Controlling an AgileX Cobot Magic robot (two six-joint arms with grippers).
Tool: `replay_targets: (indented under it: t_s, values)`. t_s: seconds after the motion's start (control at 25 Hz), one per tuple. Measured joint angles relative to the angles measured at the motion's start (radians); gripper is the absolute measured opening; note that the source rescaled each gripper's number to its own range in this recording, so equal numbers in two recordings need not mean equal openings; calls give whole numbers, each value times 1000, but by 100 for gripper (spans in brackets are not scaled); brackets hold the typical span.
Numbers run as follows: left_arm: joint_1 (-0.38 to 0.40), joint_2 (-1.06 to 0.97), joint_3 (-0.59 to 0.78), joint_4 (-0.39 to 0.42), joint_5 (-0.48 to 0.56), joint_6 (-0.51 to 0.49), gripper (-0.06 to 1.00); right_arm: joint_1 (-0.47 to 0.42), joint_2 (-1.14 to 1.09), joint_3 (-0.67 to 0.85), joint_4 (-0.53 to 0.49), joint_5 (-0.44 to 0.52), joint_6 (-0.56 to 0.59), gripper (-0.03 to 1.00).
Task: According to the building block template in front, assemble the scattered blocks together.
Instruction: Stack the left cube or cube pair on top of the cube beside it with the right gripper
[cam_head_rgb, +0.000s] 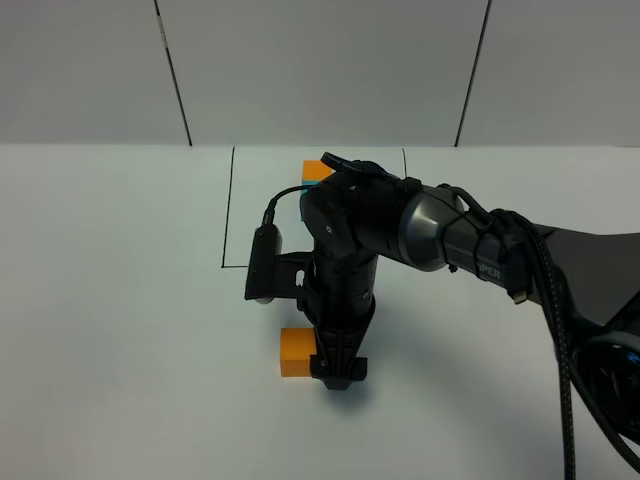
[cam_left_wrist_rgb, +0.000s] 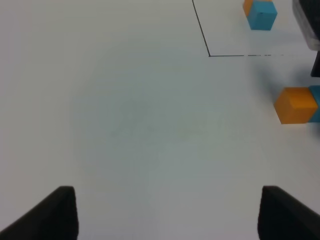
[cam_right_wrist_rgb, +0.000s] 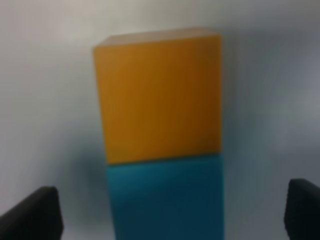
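The scattered orange cube (cam_head_rgb: 295, 352) lies on the white table, touching the scattered cyan-blue cube (cam_right_wrist_rgb: 165, 197), whose edge shows in the left wrist view (cam_left_wrist_rgb: 315, 104) beside the orange one (cam_left_wrist_rgb: 296, 105). My right gripper (cam_head_rgb: 338, 375) points straight down over the cyan cube and hides it in the high view. In the right wrist view its fingers (cam_right_wrist_rgb: 30, 215) stand wide apart on either side of the cyan cube without touching it, with the orange cube (cam_right_wrist_rgb: 157, 95) beyond. The template pair (cam_head_rgb: 316, 170) sits inside the black outline (cam_head_rgb: 227, 215), mostly behind the arm. My left gripper (cam_left_wrist_rgb: 167, 215) is open and empty.
The right arm (cam_head_rgb: 440, 235) stretches across the table from the right, with cables along it. The template's cyan cube (cam_left_wrist_rgb: 261, 15) and a corner of the outline (cam_left_wrist_rgb: 209, 55) show in the left wrist view. Bare white table (cam_head_rgb: 120, 330) lies to the left.
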Motion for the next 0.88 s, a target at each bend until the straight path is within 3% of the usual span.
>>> replay_targets:
  t_s: [0.24, 0.76, 0.88]
  values:
    - [0, 0, 0, 0, 0, 0, 56, 17, 21, -1, -12, -61, 3, 77]
    - [0, 0, 0, 0, 0, 0, 56, 50, 62, -2, -7, -70, 8, 77]
    - [0, 0, 0, 0, 0, 0, 56, 50, 62, -2, -7, -71, 20, 71]
